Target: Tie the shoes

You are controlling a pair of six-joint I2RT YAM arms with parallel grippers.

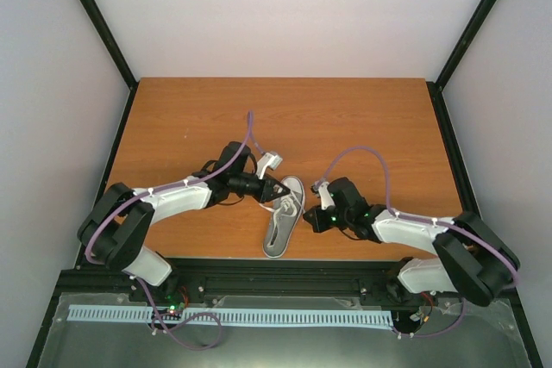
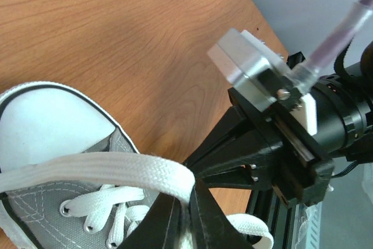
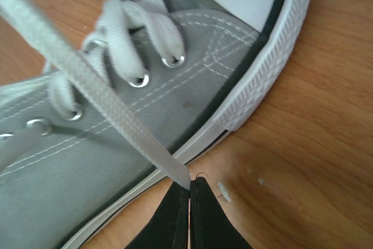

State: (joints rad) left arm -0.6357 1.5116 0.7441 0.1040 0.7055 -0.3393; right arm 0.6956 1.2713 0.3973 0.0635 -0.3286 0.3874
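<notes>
A small grey canvas sneaker (image 1: pixel 283 220) with a white toe cap and white laces lies on the wooden table (image 1: pixel 362 118), toe pointing away. My left gripper (image 1: pixel 278 189) sits over the toe end, shut on a flat white lace (image 2: pixel 116 170) that loops across the shoe (image 2: pixel 52 144). My right gripper (image 1: pixel 312 217) is just right of the shoe, shut on the tip of the same lace (image 3: pixel 105 103), pulled taut from the left gripper across the grey side (image 3: pixel 192 91). In the left wrist view the right gripper (image 2: pixel 233 167) shows close ahead.
The table's black front rail (image 1: pixel 285 269) runs just behind the shoe's heel. Black frame posts (image 1: pixel 95 15) stand at the table's corners. White walls close the back and sides.
</notes>
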